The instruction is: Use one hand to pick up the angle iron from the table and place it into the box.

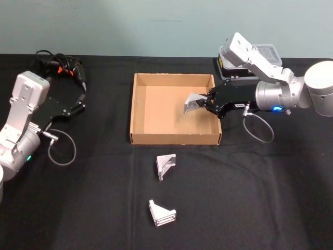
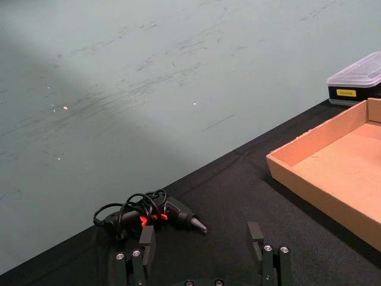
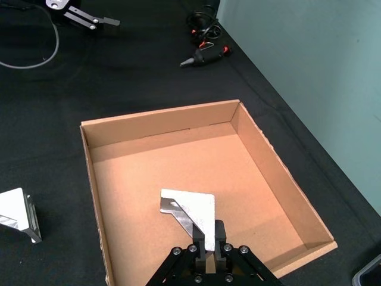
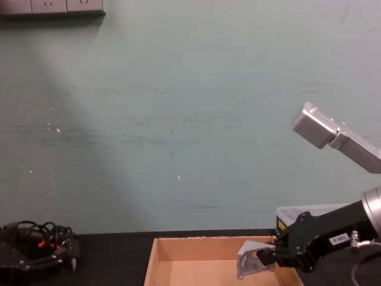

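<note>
Teal wall [image 1: 156,26] behind a matte black table [image 1: 104,208]. At the far left, the left gripper [image 1: 82,102] is parked low over the table with its jaws spread, near a black corded tool [image 1: 60,65]. At centre is the tan cardboard box [image 1: 174,138]; in front of it, two loose angle irons [image 1: 166,165] [image 1: 162,213] lie on the table. Over the box floor, near its right wall, the right gripper [image 1: 207,104] pinches a third angle iron [image 1: 193,103]. Behind the arm stands a black clear-lidded case [image 1: 270,52].
</note>
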{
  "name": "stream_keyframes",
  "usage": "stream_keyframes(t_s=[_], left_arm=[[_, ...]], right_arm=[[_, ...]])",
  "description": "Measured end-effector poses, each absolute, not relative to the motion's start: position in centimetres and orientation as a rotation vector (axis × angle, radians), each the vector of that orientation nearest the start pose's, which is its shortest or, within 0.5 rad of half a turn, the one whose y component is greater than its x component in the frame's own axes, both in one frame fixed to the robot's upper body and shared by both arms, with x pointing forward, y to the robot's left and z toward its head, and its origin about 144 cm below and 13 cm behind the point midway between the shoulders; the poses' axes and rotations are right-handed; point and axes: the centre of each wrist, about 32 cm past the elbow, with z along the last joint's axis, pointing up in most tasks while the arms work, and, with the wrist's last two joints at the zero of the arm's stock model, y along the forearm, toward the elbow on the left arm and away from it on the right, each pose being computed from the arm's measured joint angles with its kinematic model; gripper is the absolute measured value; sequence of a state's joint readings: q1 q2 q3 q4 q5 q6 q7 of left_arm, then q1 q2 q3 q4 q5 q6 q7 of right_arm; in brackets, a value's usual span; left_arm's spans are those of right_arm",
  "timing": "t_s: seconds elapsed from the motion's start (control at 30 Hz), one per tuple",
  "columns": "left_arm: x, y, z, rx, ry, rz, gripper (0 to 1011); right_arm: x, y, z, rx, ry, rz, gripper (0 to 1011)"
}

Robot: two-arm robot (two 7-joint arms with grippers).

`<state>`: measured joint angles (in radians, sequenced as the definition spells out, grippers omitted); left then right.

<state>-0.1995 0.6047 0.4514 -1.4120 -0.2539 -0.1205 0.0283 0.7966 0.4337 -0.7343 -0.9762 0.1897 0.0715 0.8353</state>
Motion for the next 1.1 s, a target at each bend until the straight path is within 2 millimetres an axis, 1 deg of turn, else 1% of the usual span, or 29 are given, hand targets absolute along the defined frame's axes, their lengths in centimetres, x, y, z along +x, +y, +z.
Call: stream_keyframes(t_s=[0.23,0.33,0.4,0.47,0.53,0.6,0.63,0.73,0.77,0.8,1.1], left_arm=[[48.86,30.97,113.98,0.304,-0.285,1.248,1000],[48.86,30.97,113.98,0.304,-0.285,1.248,1000],[48.86,30.97,113.98,0.304,-0.285,1.248,1000],[48.86,30.97,113.98,0.304,-0.285,1.248,1000],[48.86,30.97,113.98,0.304,-0.285,1.248,1000],[48.86,30.97,113.98,0.304,-0.285,1.248,1000],[48.86,30.97,113.98,0.304,-0.285,1.248,1000],[48.86,30.97,113.98,0.304,-0.285,1.248,1000],[48.86,30.97,113.98,0.304,-0.285,1.248,1000],[48.86,30.97,113.98,0.304,-0.285,1.248,1000],[48.86,30.97,113.98,0.304,-0.285,1.248,1000]], right_arm=[[63.39,-26.4,122.81,-0.581,-0.154,-0.451,80],[63.41,-26.32,122.77,-0.581,-0.151,-0.453,139],[63.39,-26.31,122.74,-0.584,-0.149,-0.453,218],[63.39,-26.29,122.73,-0.586,-0.147,-0.453,253],[63.39,-26.28,122.75,-0.587,-0.146,-0.453,335],[63.37,-26.29,122.77,-0.587,-0.145,-0.452,375],[63.37,-26.33,122.79,-0.588,-0.144,-0.45,435],[63.35,-26.36,122.8,-0.588,-0.144,-0.449,496],[63.33,-26.4,122.8,-0.588,-0.143,-0.449,557],[63.31,-26.43,122.8,-0.588,-0.143,-0.449,594],[63.02,-26.71,122.92,-0.582,-0.148,-0.453,865]])
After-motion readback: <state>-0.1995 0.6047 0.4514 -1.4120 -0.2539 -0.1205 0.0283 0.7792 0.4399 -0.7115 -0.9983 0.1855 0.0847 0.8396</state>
